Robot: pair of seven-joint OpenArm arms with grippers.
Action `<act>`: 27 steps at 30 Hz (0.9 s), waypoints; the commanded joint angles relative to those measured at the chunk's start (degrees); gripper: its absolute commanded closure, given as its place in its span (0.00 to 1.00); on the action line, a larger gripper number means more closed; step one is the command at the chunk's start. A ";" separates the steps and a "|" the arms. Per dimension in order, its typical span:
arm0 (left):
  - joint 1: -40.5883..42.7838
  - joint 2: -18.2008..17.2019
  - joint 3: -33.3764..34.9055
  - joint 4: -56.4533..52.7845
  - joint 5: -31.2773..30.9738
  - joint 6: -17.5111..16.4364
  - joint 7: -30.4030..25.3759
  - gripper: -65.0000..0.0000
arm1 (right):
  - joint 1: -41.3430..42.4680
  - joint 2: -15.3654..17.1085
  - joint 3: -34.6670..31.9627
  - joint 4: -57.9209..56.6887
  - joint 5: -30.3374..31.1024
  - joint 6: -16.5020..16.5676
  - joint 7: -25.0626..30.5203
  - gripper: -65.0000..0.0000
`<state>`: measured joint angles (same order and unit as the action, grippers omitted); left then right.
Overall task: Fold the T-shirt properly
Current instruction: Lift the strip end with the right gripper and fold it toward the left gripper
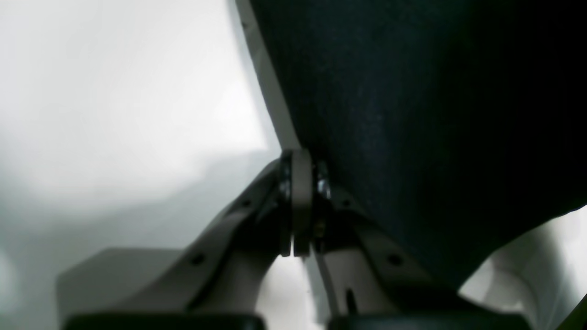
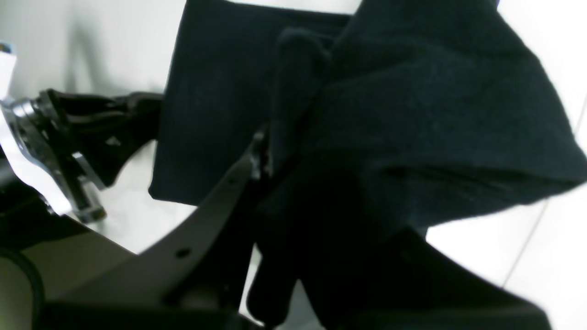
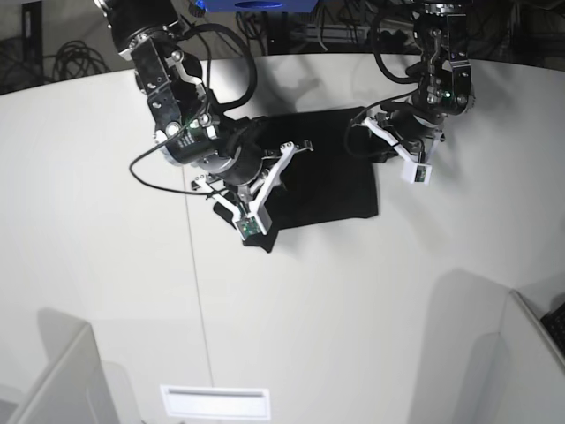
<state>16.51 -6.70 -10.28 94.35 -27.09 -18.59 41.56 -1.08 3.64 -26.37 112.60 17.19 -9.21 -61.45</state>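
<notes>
The black T-shirt [image 3: 331, 181] lies folded into a rough rectangle mid-table. My right gripper [image 3: 296, 150], on the base view's left, reaches over its left side. In the right wrist view this gripper [image 2: 263, 156] is shut on a raised bunch of the T-shirt [image 2: 435, 114], with a flat layer behind. My left gripper [image 3: 371, 141] is at the cloth's upper right corner. In the left wrist view its fingertips [image 1: 300, 201] are pressed together at the edge of the T-shirt [image 1: 412, 114], which drapes over one finger.
The white table [image 3: 106, 221] curves away at the back, where cables [image 3: 53, 57] and a blue object [image 3: 256, 4] sit. Pale partitions [image 3: 62, 380] stand at both front corners, and a white slot [image 3: 214, 402] lies near the front edge.
</notes>
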 commanded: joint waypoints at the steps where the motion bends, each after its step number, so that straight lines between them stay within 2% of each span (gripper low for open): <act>1: -0.03 -0.29 -0.05 1.08 -0.38 -0.18 -0.29 1.00 | 0.86 -0.61 -0.66 0.94 -0.71 0.11 1.27 1.00; 7: -0.03 -0.29 -0.31 1.08 -0.38 -0.18 -0.29 1.00 | 1.92 -2.45 -4.88 -3.28 -4.58 0.11 1.54 1.00; 15: 0.15 -0.29 -0.57 1.08 -0.38 -0.18 -0.29 1.00 | 4.03 -2.72 -6.90 -12.07 -4.75 0.11 5.14 1.00; 21: 0.59 -0.38 -0.66 1.08 -0.38 -0.18 -0.29 1.00 | 4.11 -2.72 -11.56 -12.33 -4.75 0.11 5.67 1.00; 27: 0.67 -0.38 -0.66 1.08 -0.38 -0.18 -0.37 1.00 | 4.91 -2.72 -12.97 -12.68 -4.84 0.11 5.58 1.00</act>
<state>17.17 -6.83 -10.83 94.50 -27.31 -18.61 41.34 2.92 1.54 -39.27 99.09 12.16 -9.17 -57.04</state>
